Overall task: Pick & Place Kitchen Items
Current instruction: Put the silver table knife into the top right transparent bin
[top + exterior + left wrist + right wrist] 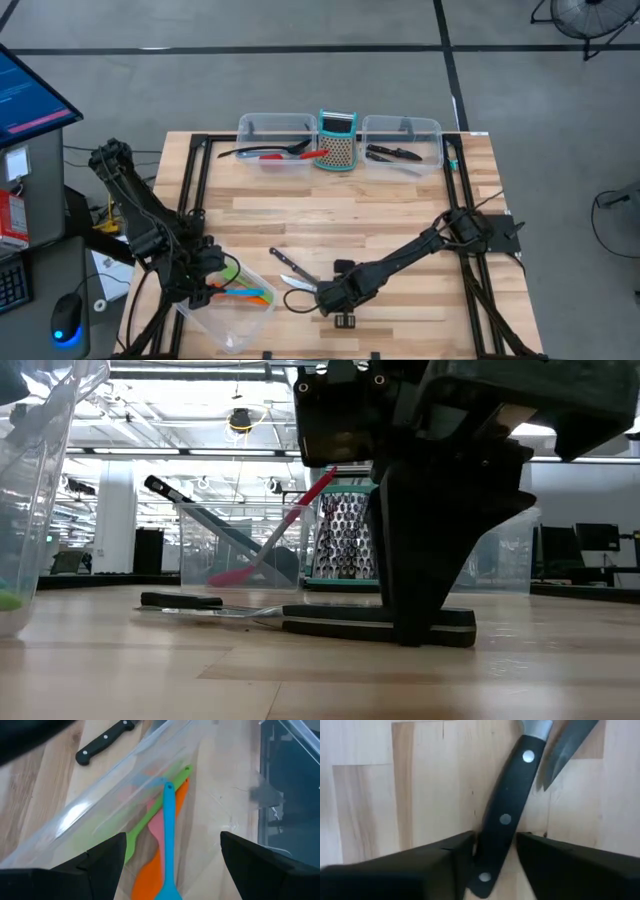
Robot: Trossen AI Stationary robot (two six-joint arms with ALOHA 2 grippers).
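- The right gripper (495,852) is low near the table's (400,215) front edge, its fingers either side of a knife's black handle (507,810), apparently closing to lift it; a firm pinch isn't clear.
- The left gripper (170,857), spread wide, hovers over the front-left tub (235,310) holding green, pink, orange and blue spatulas (167,835).
- The back tubs (275,135) hold more utensils.
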